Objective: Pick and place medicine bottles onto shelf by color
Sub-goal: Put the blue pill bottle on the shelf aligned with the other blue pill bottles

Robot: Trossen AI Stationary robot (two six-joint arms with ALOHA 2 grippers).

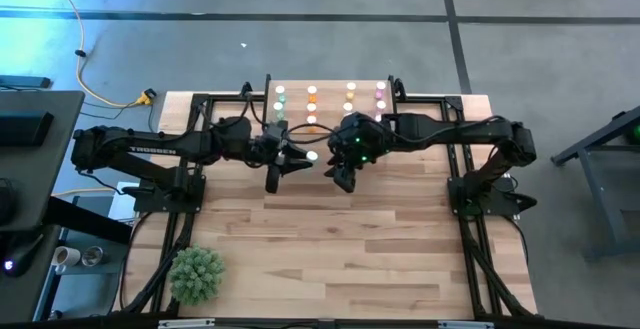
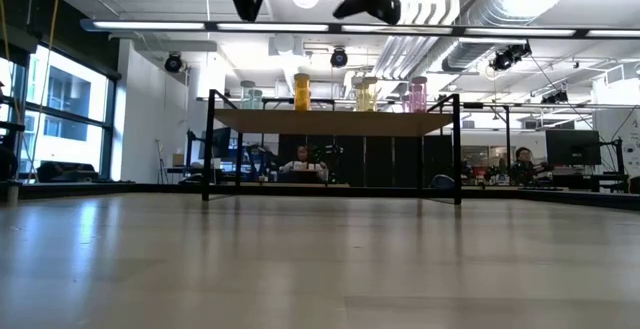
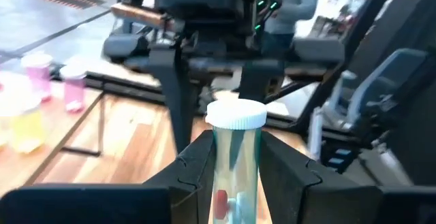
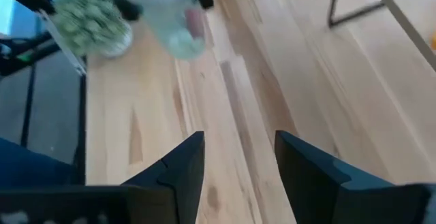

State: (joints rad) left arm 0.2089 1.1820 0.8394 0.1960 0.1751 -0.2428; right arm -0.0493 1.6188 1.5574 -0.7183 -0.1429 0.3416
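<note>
A medicine bottle with a white cap and a pale green see-through body is high over the table's middle, with my left gripper shut on it. Its cap shows just past the fingertips. My right gripper faces it from the right, open, with only bare tabletop between its fingers. The bottle shows blurred ahead of it. The shelf stands at the table's far edge. On it stand rows of bottles: green, orange, yellow and pink. My left gripper pinches the bottle's body between its two fingers, one on each side. The fingers come nearly level from the table's left. The white cap stands free beyond the fingertips, toward my right gripper. The bottle is lifted clear of the table.
A small green plant sits at the table's near left corner. Bare wooden tabletop lies below both grippers. Black frame rails run along the table's left and right sides. People sit in the room behind the shelf.
</note>
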